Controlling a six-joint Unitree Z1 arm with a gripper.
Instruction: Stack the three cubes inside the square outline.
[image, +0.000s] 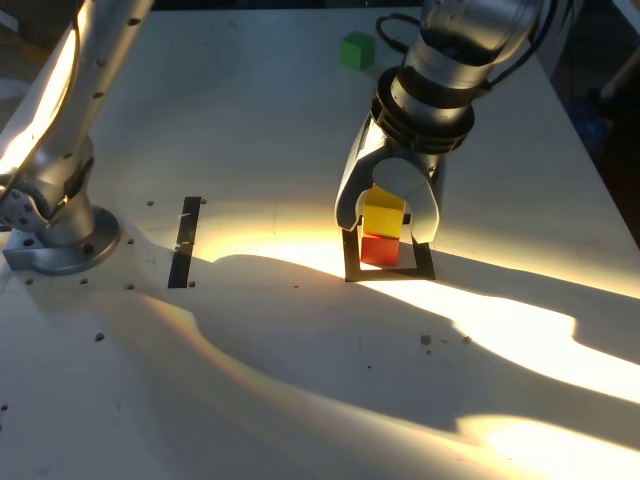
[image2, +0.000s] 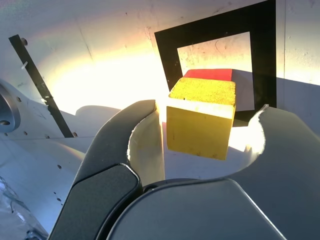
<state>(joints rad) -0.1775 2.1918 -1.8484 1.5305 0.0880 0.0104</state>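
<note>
The hand (image: 388, 222) stands spread around the yellow cube (image: 383, 214), with gaps on both sides in the wrist view, so it seems released. That cube sits on the red cube (image: 378, 250) inside the square outline (image: 423, 271), slightly askew. The green cube (image: 357, 49) lies well apart, far up the table (image: 250, 110), toward the exterior view's top

A white table (image: 300, 400) fills my exterior view, crossed by warm sunlight and long shadows. A straight black tape strip (image: 185, 240) lies at centre left. Small dark specks (image: 425, 340) dot the lower right.
</note>
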